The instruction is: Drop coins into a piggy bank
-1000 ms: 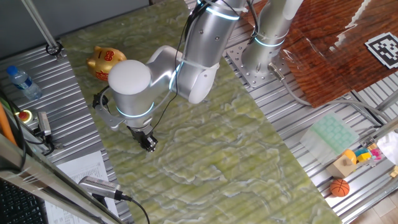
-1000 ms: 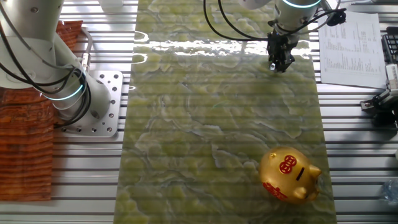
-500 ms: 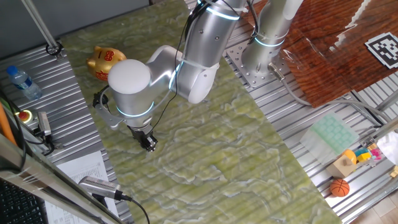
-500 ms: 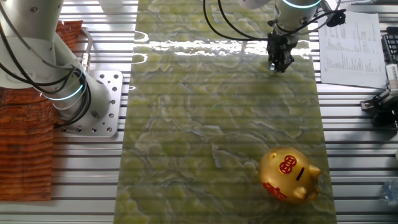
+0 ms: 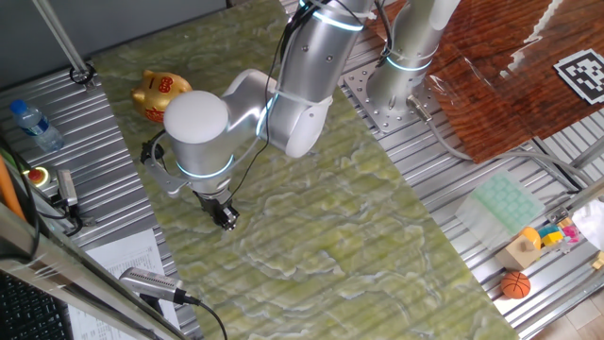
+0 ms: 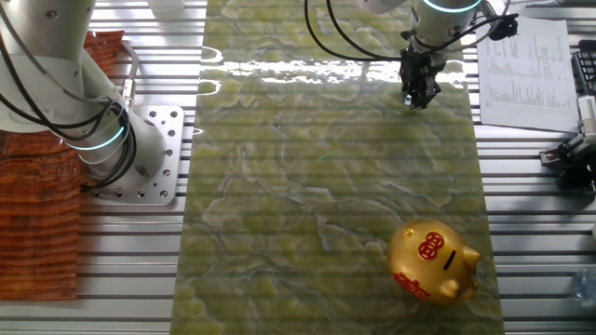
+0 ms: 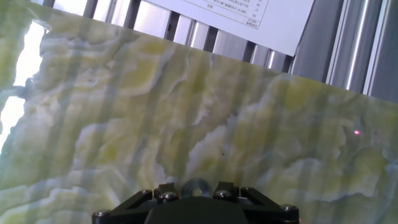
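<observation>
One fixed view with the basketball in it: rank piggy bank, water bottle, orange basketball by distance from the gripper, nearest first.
From the gripper:
1. Piggy bank, up the mat, beyond the arm's elbow.
2. Water bottle, far left on the ribbed table.
3. Orange basketball, far right, across the whole mat.

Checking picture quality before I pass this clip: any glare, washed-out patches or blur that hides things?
The other fixed view: a bright streak of glare lies across the mat beside the claw; the piggy bank is sharp, with small highlights. One fixed view: even light, the arm hides part of the piggy bank. Hand view: the mat's left edge is washed out white, and a small red dot shows at right.
</observation>
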You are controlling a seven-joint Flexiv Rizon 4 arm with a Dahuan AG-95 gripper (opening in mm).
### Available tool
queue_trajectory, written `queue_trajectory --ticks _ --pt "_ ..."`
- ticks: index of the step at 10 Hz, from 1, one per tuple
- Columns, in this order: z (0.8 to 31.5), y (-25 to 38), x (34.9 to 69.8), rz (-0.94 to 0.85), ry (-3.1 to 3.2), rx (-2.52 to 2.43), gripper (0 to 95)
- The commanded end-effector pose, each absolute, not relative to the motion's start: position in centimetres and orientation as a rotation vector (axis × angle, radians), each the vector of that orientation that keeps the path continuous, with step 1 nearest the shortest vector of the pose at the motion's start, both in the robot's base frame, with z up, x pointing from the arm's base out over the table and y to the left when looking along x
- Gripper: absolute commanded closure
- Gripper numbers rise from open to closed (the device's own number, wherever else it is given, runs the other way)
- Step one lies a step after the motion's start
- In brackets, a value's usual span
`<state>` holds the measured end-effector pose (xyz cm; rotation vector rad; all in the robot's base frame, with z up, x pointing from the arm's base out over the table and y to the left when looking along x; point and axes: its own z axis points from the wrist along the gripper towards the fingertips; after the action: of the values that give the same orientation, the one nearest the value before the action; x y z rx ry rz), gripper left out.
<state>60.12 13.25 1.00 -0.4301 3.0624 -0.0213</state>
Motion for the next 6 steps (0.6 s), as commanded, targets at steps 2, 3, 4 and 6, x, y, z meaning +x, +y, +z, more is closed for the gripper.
queue_trajectory --ticks 2,3,4,6 --pt "1.00 13.26 60.13 -0.012 3.084 -0.396 76.0" --pt "1.00 13.26 60.13 -0.008 3.088 -0.400 76.0" --pt "1.15 13.20 60.06 0.001 3.086 -0.409 76.0" --pt "1.56 13.16 59.93 0.012 3.082 -0.419 76.0"
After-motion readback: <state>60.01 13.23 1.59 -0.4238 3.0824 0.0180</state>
